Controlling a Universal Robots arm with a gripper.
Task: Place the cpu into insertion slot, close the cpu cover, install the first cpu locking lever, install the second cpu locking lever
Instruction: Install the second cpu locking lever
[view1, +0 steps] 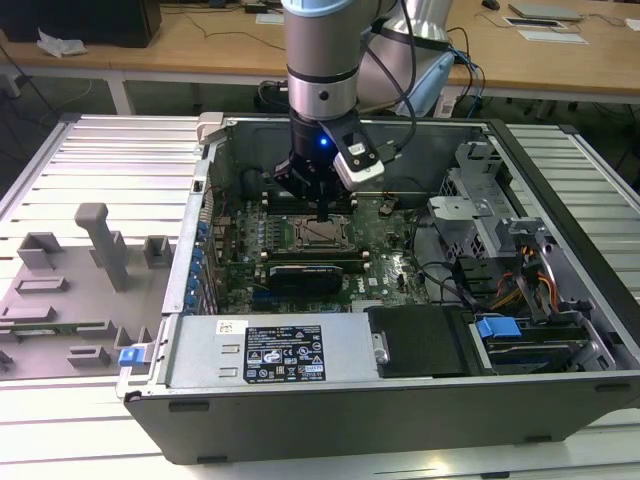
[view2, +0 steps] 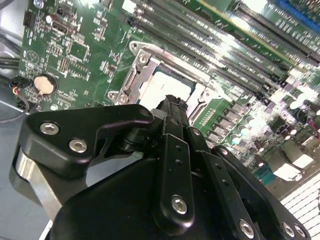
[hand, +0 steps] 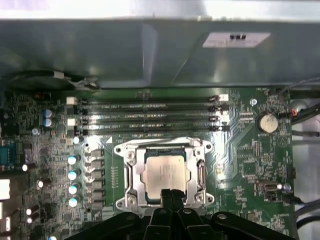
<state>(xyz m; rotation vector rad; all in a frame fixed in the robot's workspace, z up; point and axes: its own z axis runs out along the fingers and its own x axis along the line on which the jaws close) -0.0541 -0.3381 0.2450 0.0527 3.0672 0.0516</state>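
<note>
In the exterior view, going from the exterior view's left, grey fixture blocks (view1: 95, 250) sit on the ribbed table (view1: 60, 190), well apart from my work; then comes the open computer case (view1: 400, 400), and I hang inside it over the green motherboard (view1: 385, 255). My gripper (hand: 170, 196) has its jaws pressed together with nothing between them, the tips above the insertion slot (hand: 131, 172). The cpu (hand: 163, 173) already lies flat in that slot, so I judge placing done; the cpu cover (hand: 162, 145) frames the chip, seemingly down over it, which would explain my closed, pushing posture.
</note>
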